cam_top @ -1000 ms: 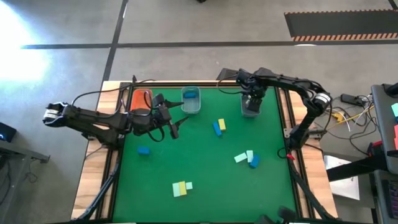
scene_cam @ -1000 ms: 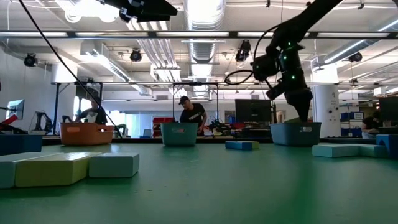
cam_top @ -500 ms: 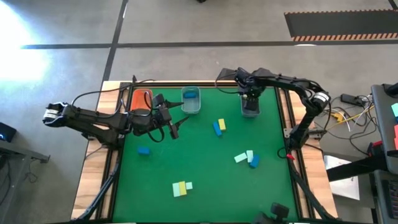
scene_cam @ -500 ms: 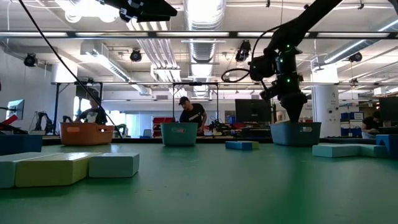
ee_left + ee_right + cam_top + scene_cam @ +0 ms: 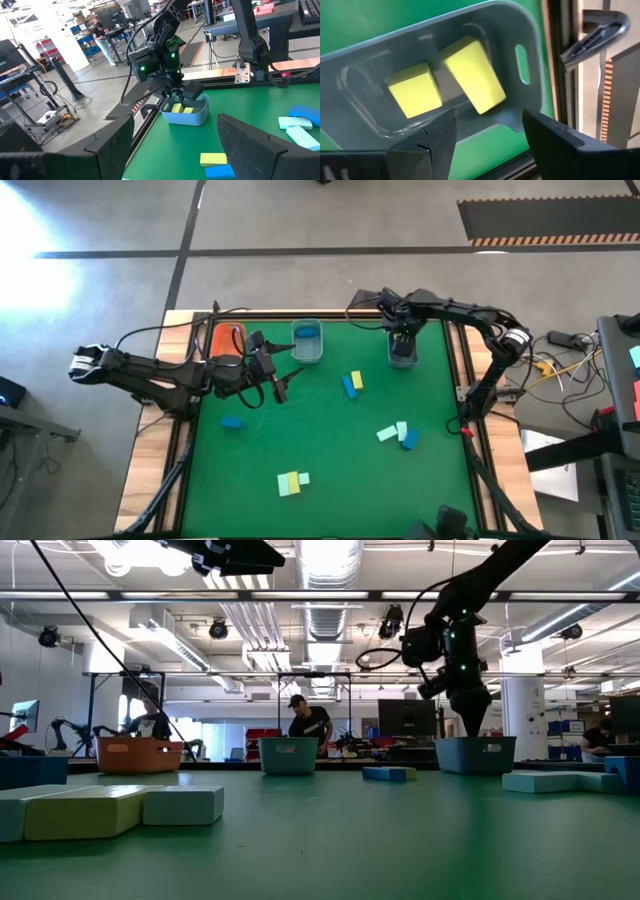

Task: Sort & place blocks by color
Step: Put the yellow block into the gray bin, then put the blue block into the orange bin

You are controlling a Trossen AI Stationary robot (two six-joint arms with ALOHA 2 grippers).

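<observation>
Your left gripper [image 5: 278, 385] hangs with fingers spread and empty, just beside the clear bin [image 5: 307, 341] on its near-left side; the orange bin [image 5: 227, 338] sits further left. Your right gripper [image 5: 402, 340], fingers apart and empty, hovers right of the clear bin, directly over the grey bin [image 5: 520, 107], where two yellow blocks [image 5: 415, 89] [image 5: 475, 75] lie. Loose blocks lie nearer than the bins: a blue block [image 5: 231, 421] left of the left gripper's line, a blue-and-yellow pair [image 5: 352, 383] between the grippers, long axes running near-to-far. The left gripper appears nearer the lone blue block.
</observation>
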